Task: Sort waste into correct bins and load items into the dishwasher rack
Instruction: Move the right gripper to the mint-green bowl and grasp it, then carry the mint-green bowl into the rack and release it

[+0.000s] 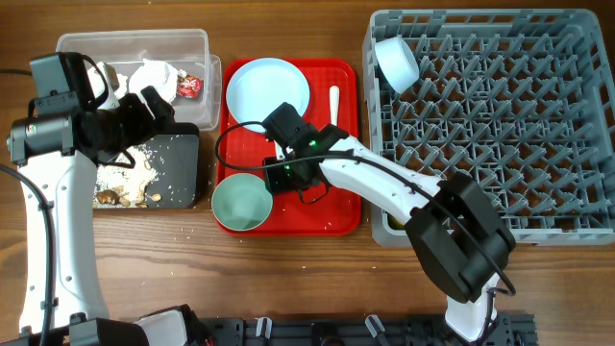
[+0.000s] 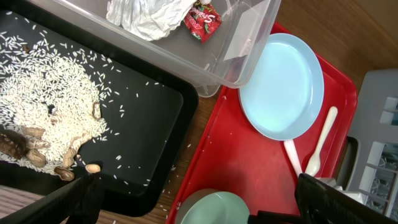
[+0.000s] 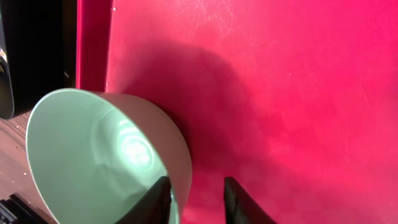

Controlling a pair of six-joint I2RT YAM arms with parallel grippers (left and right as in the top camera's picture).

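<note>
The mint-green bowl [image 1: 240,203] sits at the front left of the red tray [image 1: 332,207]. My right gripper [image 1: 279,175] is closing, with one finger inside the bowl [image 3: 99,155] and the other outside over its rim [image 3: 198,202]. The pale blue plate [image 1: 267,86] and a white spoon [image 1: 334,100] lie on the tray's far half. My left gripper [image 1: 144,104] is open and empty above the edge between the black tray [image 1: 178,159] and the clear tub [image 1: 197,43]. White napkins [image 2: 146,15] and the red wrapper [image 2: 204,18] lie in the tub. A small pale bowl [image 1: 396,60] stands in the grey rack [image 1: 500,125].
The black tray [image 2: 143,118] holds rice and brown food scraps [image 2: 31,149]. Loose rice grains lie on the wood beside it. A second white utensil [image 2: 292,154] lies beside the spoon [image 2: 323,134] by the plate [image 2: 280,87]. The rack fills the right side.
</note>
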